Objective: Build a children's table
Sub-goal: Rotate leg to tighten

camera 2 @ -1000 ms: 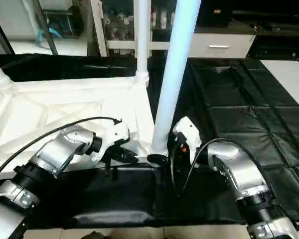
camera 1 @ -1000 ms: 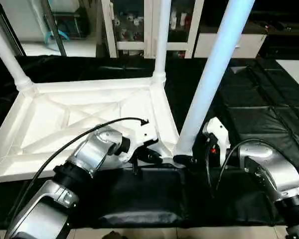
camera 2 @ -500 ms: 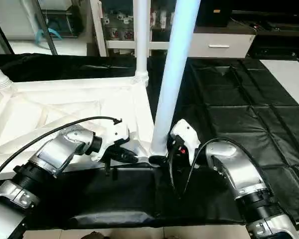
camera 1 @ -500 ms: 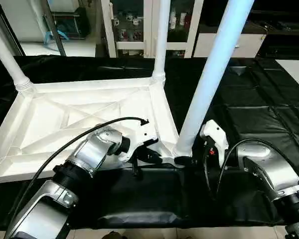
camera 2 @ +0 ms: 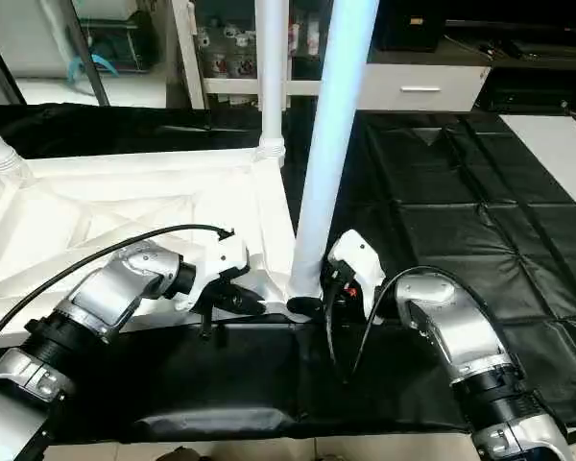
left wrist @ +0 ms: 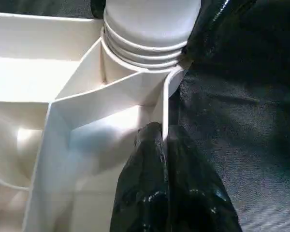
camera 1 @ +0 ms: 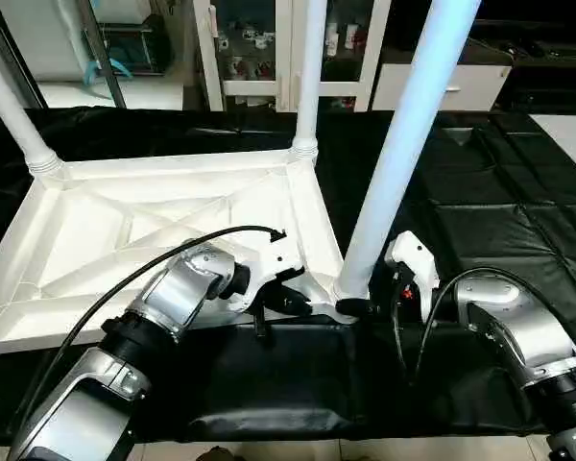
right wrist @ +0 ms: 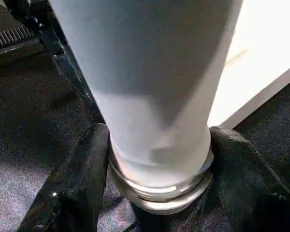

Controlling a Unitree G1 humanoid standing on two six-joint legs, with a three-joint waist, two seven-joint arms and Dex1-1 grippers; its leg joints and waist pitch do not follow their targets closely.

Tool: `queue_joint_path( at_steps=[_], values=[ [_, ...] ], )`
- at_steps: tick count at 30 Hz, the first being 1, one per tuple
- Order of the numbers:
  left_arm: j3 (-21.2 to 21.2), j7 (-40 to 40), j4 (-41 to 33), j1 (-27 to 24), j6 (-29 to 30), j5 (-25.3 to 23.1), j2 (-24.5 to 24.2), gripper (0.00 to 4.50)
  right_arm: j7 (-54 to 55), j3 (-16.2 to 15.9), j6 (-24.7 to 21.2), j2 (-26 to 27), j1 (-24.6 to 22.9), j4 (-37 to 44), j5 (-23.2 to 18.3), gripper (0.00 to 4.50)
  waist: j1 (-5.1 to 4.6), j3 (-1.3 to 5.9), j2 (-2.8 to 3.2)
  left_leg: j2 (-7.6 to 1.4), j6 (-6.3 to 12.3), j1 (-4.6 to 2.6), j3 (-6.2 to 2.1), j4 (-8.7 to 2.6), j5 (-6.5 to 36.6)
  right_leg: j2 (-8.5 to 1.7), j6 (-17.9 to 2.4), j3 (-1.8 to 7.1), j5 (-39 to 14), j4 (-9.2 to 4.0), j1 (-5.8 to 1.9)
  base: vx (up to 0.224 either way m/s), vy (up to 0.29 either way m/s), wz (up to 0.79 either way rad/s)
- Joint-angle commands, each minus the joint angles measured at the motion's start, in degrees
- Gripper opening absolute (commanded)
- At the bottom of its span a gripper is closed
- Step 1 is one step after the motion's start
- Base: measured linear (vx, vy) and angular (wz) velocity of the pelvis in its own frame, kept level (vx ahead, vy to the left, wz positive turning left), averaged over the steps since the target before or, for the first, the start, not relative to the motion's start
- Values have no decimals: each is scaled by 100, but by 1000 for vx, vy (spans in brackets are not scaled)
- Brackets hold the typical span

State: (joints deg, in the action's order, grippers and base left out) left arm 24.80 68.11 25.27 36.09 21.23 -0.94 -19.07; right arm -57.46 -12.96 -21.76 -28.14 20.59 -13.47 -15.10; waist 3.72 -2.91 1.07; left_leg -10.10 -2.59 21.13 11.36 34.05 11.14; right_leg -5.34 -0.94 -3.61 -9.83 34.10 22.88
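Left arm [camera 1: 178,293]: silver ribbed forearm, black ring bands, white wrist housing behind the jaws, thin black cable looping from the housing back along the forearm. Right arm [camera 1: 514,322]: same silver shell, black collar, white housing with a small red spot, black cable loop. Fingers [left wrist: 169,193] glossy black.

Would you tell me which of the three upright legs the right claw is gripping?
The near leg, standing in the table's near right corner; the right claw grips its base. The other two stand at the far corners.
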Motion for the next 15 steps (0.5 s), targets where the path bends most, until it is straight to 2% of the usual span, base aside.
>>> queue_joint_path(
  at_steps=[1, 3, 5, 7, 8, 9, 10, 11, 12, 13, 15],
  values=[
    [79, 47, -61, 56, 62, -32, 14, 0, 31, 30, 58, 159, -11, -4, -77, 272, -12, 367, -4, -317, 218, -80, -152, -427, 1244, -338, -1326, 240, -1172, -390, -261, 0, 0, 0],
    [24, -124, 50, 75, 69, -48, 98, 0, 642, 225, 155, 489, 77, -315, 3, 272, -51, 358, -1, -306, 141, -83, -154, -433, 1355, -339, -1296, 236, -1369, -413, -242, 0, 0, 0],
    [-23, -253, 125, 91, 78, -52, 166, 0, 920, 310, 206, 636, 118, -453, 41, 272, -89, 348, -11, -294, 92, -61, -169, -449, 1423, -338, -1230, 225, -1552, -426, -260, 0, 0, 0],
    [-208, -833, 450, 196, 110, -92, 440, 0, 1650, 510, 339, 1035, 225, -770, 108, 272, -137, 331, -9, -285, 16, -89, -164, -450, 1617, -336, -1141, 226, -1871, -476, -215, 0, 0, 0],
    [-263, -1015, 557, 235, 134, -104, 527, 0, 1864, 561, 354, 1151, 260, -849, 130, 272, -147, 334, -8, -287, -24, -95, -177, -451, 1662, -337, -1123, 221, -1956, -476, -219, 0, 0, 0],
    [-415, -1578, 919, 377, 192, -145, 808, 0, 2631, 717, 455, 1532, 402, -1135, 238, 272, -191, 344, -3, -281, -37, -60, -184, -456, 1650, -338, -1090, 223, -1969, -466, -230, 0, 0, 0],
    [-421, -1608, 941, 386, 192, -148, 823, 0, 2677, 727, 461, 1556, 413, -1158, 246, 272, -205, 344, 1, -270, -57, -53, -184, -451, 1617, -330, -1078, 217, -1947, -467, -227, 0, 0, 0],
    [-522, -2151, 1333, 551, 165, -201, 1102, 0, 3555, 859, 636, 1957, 644, -1595, 454, 272, -254, 355, 4, -259, -141, -58, -196, -450, 1599, -331, -1089, 216, -1897, -460, -204, 0, 0, 0],
    [-604, -2594, 1645, 685, 86, -250, 1311, 0, 4324, 880, 891, 2209, 875, -2042, 723, 272, -257, 362, 52, -259, -176, -52, -218, -457, 1593, -335, -1076, 206, -1865, -456, -234, 0, 0, 0],
    [-608, -2609, 1655, 689, 83, -252, 1318, 0, 4350, 881, 902, 2217, 883, -2058, 734, 272, -304, 367, 23, -246, -201, -41, -212, -458, 1582, -323, -1062, 199, -1777, -458, -234, 0, 0, 0],
    [-663, -2972, 1948, 818, -26, -320, 1495, 0, 5113, 930, 1088, 2452, 1174, -2570, 897, 272, -331, 382, 26, -232, -110, -61, -185, -431, 1562, -324, -1152, 214, -1528, -464, -216, 0, 0, 0]
  ],
)
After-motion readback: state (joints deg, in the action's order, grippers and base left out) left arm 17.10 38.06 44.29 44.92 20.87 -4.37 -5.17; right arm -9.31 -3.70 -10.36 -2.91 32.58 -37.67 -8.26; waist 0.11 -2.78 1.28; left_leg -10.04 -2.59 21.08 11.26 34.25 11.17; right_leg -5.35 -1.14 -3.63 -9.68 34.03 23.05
